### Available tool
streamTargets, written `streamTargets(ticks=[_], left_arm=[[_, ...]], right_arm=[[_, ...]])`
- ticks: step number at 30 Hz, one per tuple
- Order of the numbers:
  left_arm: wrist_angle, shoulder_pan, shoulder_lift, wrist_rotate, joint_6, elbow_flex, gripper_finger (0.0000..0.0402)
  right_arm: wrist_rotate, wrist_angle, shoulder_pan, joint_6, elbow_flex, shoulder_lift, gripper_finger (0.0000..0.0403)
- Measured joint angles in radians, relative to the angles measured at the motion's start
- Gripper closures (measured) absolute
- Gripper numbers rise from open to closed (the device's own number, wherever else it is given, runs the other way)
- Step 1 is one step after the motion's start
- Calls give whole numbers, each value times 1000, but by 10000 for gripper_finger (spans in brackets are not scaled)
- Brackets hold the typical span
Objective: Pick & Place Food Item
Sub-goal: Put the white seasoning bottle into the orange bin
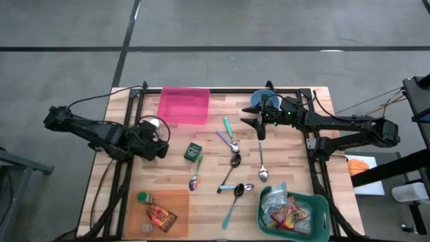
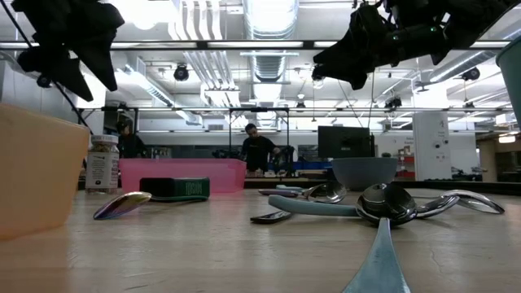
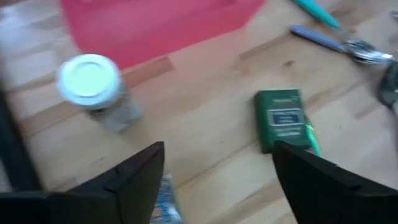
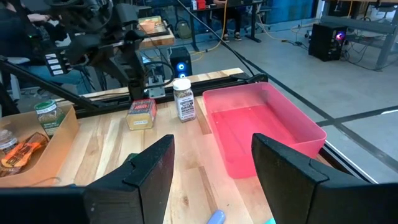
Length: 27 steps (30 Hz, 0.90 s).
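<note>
Where the left arm reaches in from the counter's left edge, a small yellow-and-red box stands upright on the wood. It is just on the near side of a white-lidded spice jar. From the right wrist view the box sits directly beneath the left claw, apart from its fingers. The left wrist view shows only a blurred bit of printed packaging at the base of that claw, and I cannot tell whether this is the same box. The left claw's fingers are spread wide, with nothing between their tips. Right of it lies a green box, and beyond the jar is a pink tray at the far edge. The right claw hangs over the far right of the counter, spread and empty.
</note>
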Motion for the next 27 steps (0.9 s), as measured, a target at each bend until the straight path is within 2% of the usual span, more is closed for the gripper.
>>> streamTargets(ticks=[8, 13, 19, 27], left_arm=[[-97, 139, 0, 84, 4, 21, 44], [-76, 269, 0, 90, 153, 21, 40], [-73, 405, 0, 91, 258, 21, 40], [-27, 465, 1, 104, 343, -3, 40]], right_arm=[[0, 0, 0, 0, 0, 0, 192], [0, 0, 0, 0, 0, 0, 192], [0, 0, 0, 0, 0, 0, 192], [0, 0, 0, 0, 0, -1, 192]])
